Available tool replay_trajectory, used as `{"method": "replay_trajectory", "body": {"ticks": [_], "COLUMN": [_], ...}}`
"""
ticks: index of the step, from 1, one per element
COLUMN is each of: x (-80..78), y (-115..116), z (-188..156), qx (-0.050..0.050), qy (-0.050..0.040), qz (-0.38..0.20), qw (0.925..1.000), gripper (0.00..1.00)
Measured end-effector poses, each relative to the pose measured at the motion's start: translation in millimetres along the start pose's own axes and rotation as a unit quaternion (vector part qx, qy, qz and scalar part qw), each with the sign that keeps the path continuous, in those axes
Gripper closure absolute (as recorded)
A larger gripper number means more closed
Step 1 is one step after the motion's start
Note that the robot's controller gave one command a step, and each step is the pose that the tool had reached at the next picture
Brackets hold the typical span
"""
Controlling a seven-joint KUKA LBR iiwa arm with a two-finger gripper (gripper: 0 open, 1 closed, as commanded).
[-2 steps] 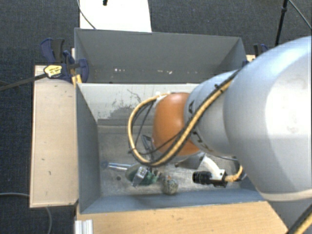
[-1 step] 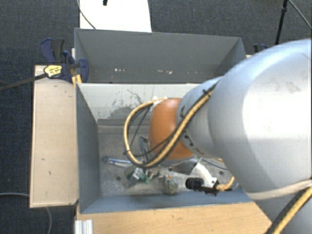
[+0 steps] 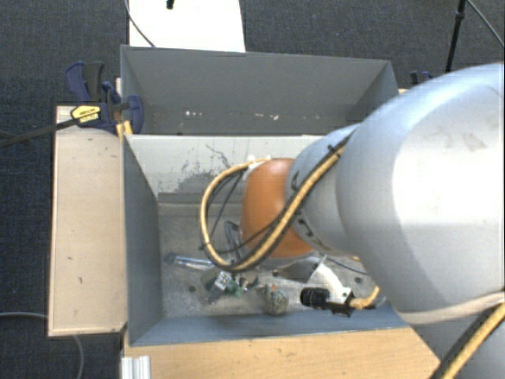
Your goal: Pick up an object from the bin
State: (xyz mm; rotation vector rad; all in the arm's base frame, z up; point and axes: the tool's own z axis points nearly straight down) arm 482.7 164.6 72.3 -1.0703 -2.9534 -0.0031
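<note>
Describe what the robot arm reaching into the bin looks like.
The arm is thick, rounded and silver-grey. An orange domed cover caps its wrist; a yellowish cable loops around it, with thinner dark cables alongside.

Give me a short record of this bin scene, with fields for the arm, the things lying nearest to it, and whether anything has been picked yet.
bin: grey metal bin, a few small loose things on its floor
arm: reaches in from the right, orange wrist cover low over the floor, yellow cable looped on its left
nearest thing: small dark and green thing, at the cover's lower left edge
front wall: grey roundish thing; white thing with a black end
left floor: thin bluish thing
picked: cannot tell
</note>
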Motion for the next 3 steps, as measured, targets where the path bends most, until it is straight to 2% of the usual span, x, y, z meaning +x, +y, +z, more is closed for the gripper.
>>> {"method": "replay_trajectory", "body": {"ticks": [1, 2, 3], "x": [-3.3, -4.0, -4.7], "y": [2, 3, 3], "z": [-3, -39, -55], "qx": [-0.004, -0.001, 0.000], "qy": [-0.0043, -0.0012, -0.0012], "qz": [0.001, -0.001, -0.002], "qw": [1.0000, 1.0000, 1.0000], "gripper": [1.00, 1.00, 1.00]}}
